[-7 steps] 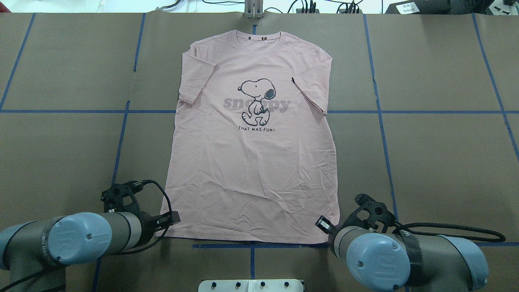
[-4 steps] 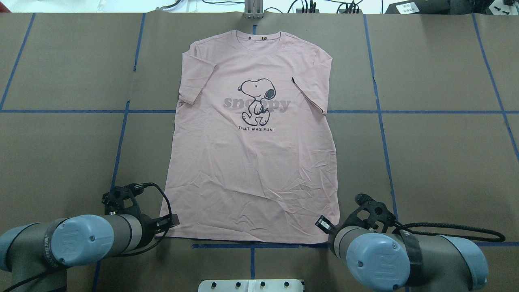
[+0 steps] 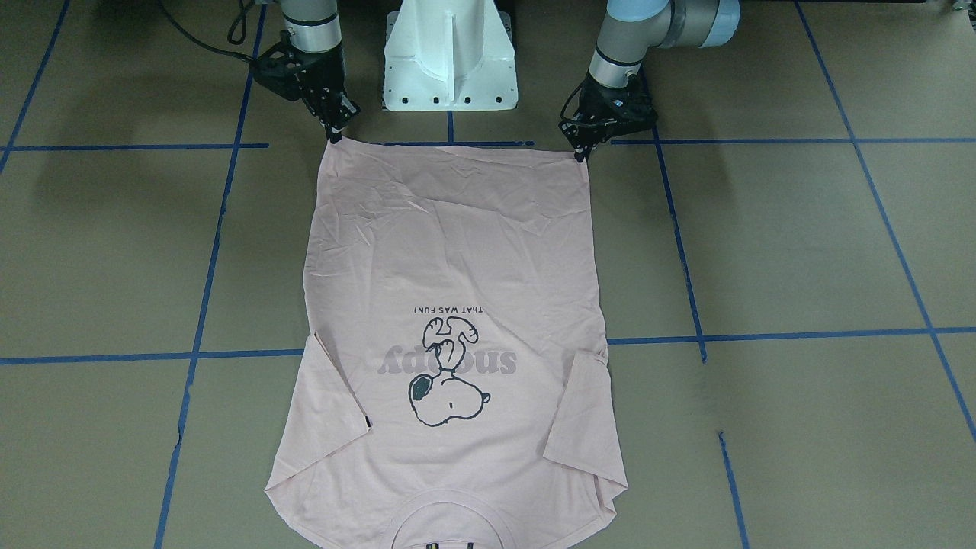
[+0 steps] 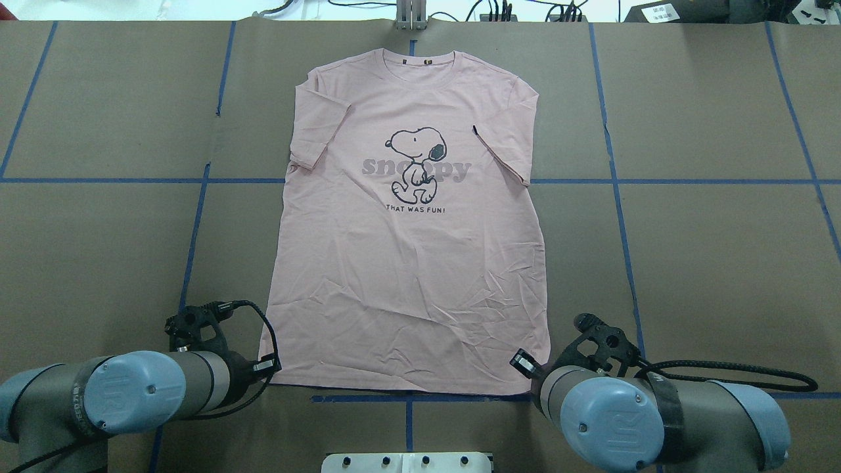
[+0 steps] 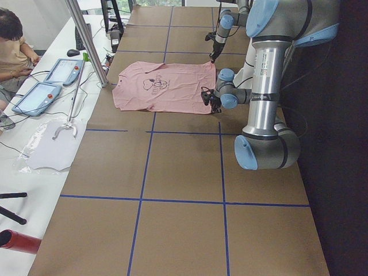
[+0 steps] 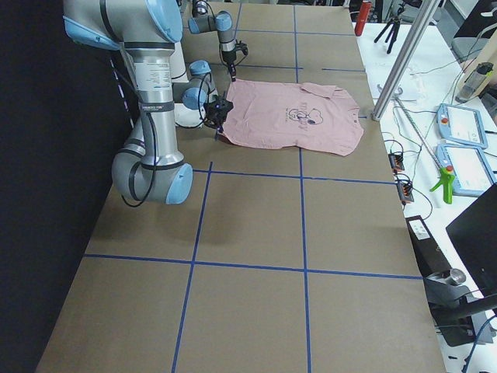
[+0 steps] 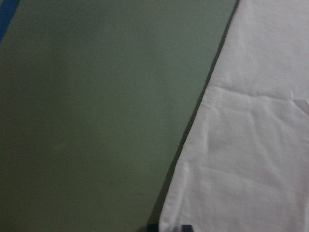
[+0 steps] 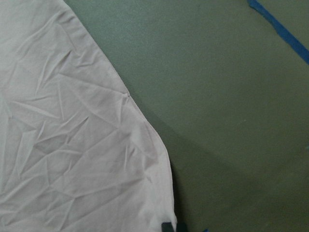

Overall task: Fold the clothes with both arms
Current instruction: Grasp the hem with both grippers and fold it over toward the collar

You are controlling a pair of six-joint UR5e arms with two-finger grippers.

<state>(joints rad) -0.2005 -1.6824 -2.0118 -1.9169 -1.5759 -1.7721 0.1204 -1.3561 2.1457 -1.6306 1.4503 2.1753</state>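
The table (image 4: 690, 263), covered in brown sheeting marked with blue tape lines, carries the whole job.

The pale pink T-shirt (image 4: 407, 282) lies flat on it, front up and centred. The collar is at the far edge, the hem is nearest the robot, and both sleeves are tucked in along the body. Light creasing shows across the lower half.

Treat the shirt as light, limp and soft. It will not hold a shape; it will likely sag between two holds and drag on the sheeting if you lift it low. It is not fragile, but a thin knit can slip from a shallow pinch.

The left arm (image 4: 131, 391) and right arm (image 4: 617, 417) are both down at the near end, one at each side of the hem.

The left gripper (image 3: 582, 152) sits at its hem corner, and the right gripper (image 3: 334, 137) at the opposite one. Each wrist view shows only dark fingertip ends at the cloth edge, but the right gripper is closed on fabric; you cannot tell whether the left one is parted or closed.

In my judgement these two hem corners are the right places to take hold. Pinch both layers well in from the edge, and raise the two sides evenly.

The small black sleeve tag (image 4: 474, 129) sits well away from both holds.
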